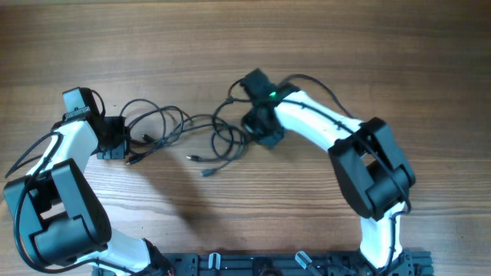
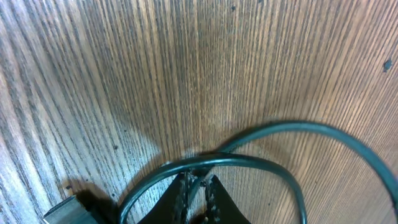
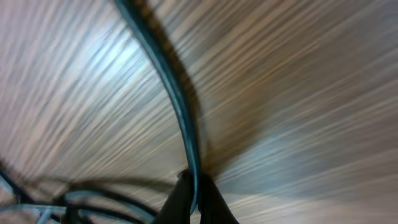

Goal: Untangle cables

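Note:
The cables [image 1: 178,130] lie as loose black loops on the wooden table between my two grippers, with small plug ends [image 1: 193,158] trailing toward the front. My left gripper [image 1: 121,140] sits at the left end of the tangle. In the left wrist view its jaws [image 2: 198,185] are shut on a thin strand where a cable loop [image 2: 249,163] crosses the tips. My right gripper [image 1: 258,129] is at the right end of the tangle. The right wrist view is blurred, but the jaws [image 3: 194,190] are pinched on one cable [image 3: 177,106] that runs up and away.
A black rail [image 1: 307,264] with both arm bases runs along the table's front edge. A grey metal plug end [image 2: 62,213] lies close to the left fingers. More cable strands [image 3: 74,202] lie at the right wrist view's lower left.

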